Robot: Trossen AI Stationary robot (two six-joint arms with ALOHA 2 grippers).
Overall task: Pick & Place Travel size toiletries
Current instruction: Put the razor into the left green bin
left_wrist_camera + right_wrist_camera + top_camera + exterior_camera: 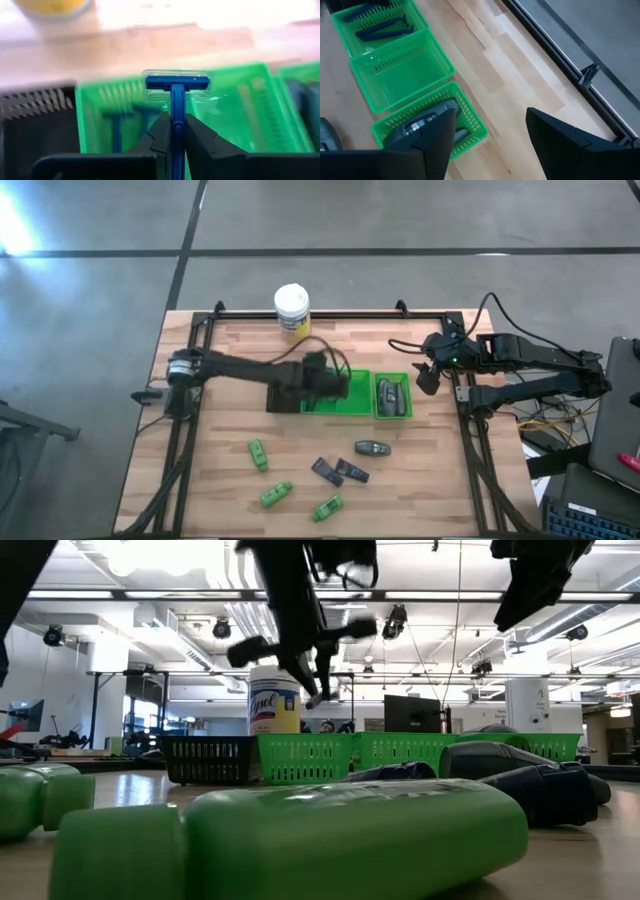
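My left gripper (174, 120) hangs over the left green bin (352, 406) and is shut on a dark blue razor (176, 95). Two more blue razors (117, 125) lie in that bin. My right gripper (490, 112) is open and hangs above the table's right side (428, 378), touching nothing. Grey tubes (390, 394) lie in the right green bin (393, 415). On the table's near part lie three green bottles (258, 454), two dark packets (338, 471) and a grey tube (372, 447). My left gripper pinches the razor's handle (175, 131) between its two fingers (159, 135). The handle runs along the fingers, and the head with its clear cap (177, 82) sticks out past the tips. The razor is lifted clear, above the green bin.
A black bin (35, 120) stands left of the green bins. The yellow jar with a white lid (292, 310) stands near the table's far edge. A black rail (330, 313) frames the table. In the low view a green bottle (300, 830) lies close in front.
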